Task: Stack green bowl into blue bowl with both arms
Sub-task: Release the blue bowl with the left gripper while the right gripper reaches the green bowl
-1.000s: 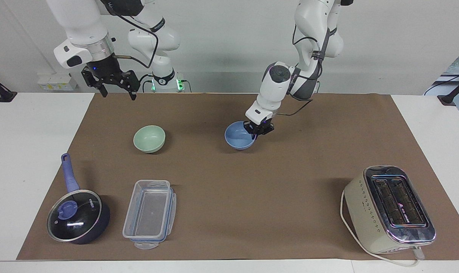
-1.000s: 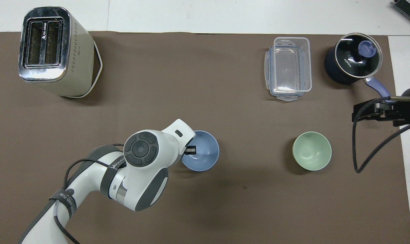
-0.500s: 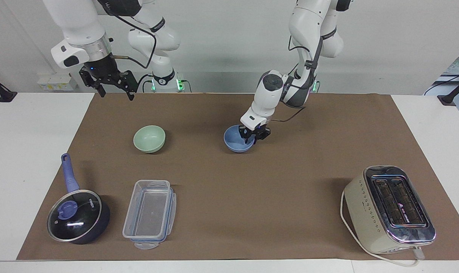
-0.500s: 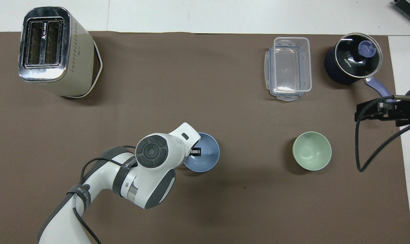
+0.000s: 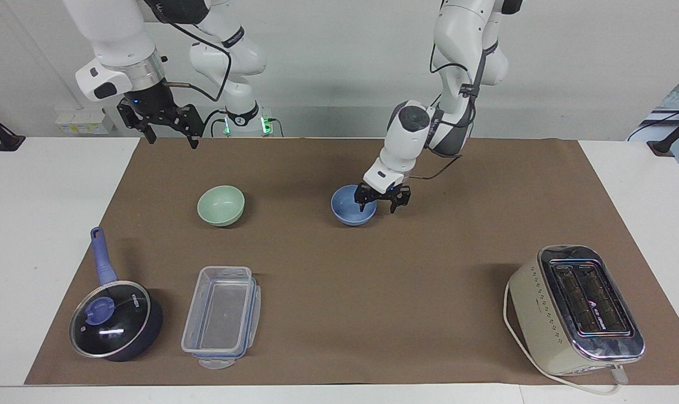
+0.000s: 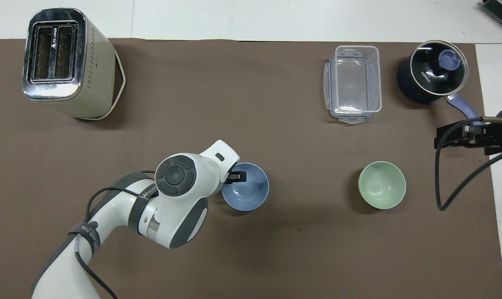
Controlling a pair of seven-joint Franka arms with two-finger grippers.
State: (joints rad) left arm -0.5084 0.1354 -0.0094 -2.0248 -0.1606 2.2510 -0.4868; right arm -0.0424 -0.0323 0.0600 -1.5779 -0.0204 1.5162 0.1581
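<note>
The blue bowl [image 5: 351,209] [image 6: 247,194] rests upright on the brown mat near the table's middle. My left gripper [image 5: 381,205] stands open above the bowl's rim on the side toward the left arm's end. One finger [image 6: 237,177] hangs over the bowl and the other just beside it, both above the rim, neither pinching the wall. The green bowl [image 5: 220,205] [image 6: 381,185] sits alone toward the right arm's end, upright and empty. My right gripper [image 5: 171,134] [image 6: 458,136] waits open in the air over the mat's edge at that end, holding nothing.
A cream toaster [image 5: 575,308] [image 6: 64,62] stands at the left arm's end, farther from the robots than the bowls. A clear lidless container [image 5: 221,317] [image 6: 354,83] and a dark pot with a blue handle [image 5: 115,322] [image 6: 431,74] stand farther out than the green bowl.
My left gripper has opened and let go of the blue bowl's rim; the bowl has settled level on the mat. The right gripper has shifted only slightly.
</note>
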